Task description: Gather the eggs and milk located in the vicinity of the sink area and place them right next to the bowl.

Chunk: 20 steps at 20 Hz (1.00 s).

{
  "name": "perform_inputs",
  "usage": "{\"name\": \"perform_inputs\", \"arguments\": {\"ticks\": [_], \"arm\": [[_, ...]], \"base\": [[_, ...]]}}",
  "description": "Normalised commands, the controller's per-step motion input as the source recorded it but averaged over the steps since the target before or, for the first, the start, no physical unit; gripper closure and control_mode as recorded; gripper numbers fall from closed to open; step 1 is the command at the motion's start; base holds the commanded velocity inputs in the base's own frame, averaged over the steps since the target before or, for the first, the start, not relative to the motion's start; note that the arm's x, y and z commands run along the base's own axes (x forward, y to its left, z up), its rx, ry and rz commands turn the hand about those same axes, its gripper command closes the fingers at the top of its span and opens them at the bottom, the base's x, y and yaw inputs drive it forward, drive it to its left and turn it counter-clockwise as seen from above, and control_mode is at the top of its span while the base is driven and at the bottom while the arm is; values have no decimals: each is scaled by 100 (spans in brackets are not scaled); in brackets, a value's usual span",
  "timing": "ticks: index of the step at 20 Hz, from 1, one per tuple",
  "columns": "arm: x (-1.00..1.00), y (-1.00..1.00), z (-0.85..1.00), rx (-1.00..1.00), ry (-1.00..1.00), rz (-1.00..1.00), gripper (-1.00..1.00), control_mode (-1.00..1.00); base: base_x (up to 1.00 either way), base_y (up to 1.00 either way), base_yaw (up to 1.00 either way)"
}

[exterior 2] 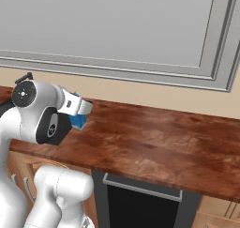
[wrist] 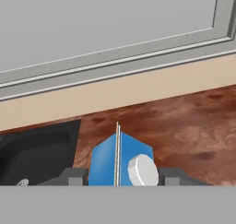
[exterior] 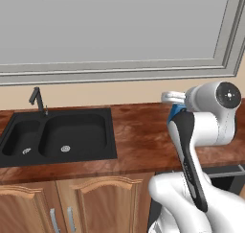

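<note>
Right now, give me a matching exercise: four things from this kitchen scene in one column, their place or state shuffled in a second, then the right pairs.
Things:
1. blue milk carton with white cap
2. black double-basin sink
3. dark angular faucet
4. reddish-brown wooden countertop

Places or states:
A. stands behind the basins, by the wall
B. clamped between the jaws
C. set into the counter, left of the arm
D. stretches right under the grey framed panel

Pairs: 1-B, 2-C, 3-A, 4-D

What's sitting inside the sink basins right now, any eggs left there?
In the left base view both basins of the sink show only their round silver drains; no eggs are visible. The near inner walls are hidden below the front rim.
</note>
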Motion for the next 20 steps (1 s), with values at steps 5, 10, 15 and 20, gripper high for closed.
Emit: {"name": "perform_inputs", "arguments": {"ticks": [5, 10, 15, 20], "arm": [[0, 0, 0, 0, 0, 0, 100, 100], [0, 0, 0, 0, 0, 0, 100, 100], [0, 0, 0, 0, 0, 0, 100, 100], [0, 0, 0, 0, 0, 0, 100, 100]], "base": [[0, 10, 0], [-10, 30, 0], [-17, 47, 0], [-22, 54, 0]]}}
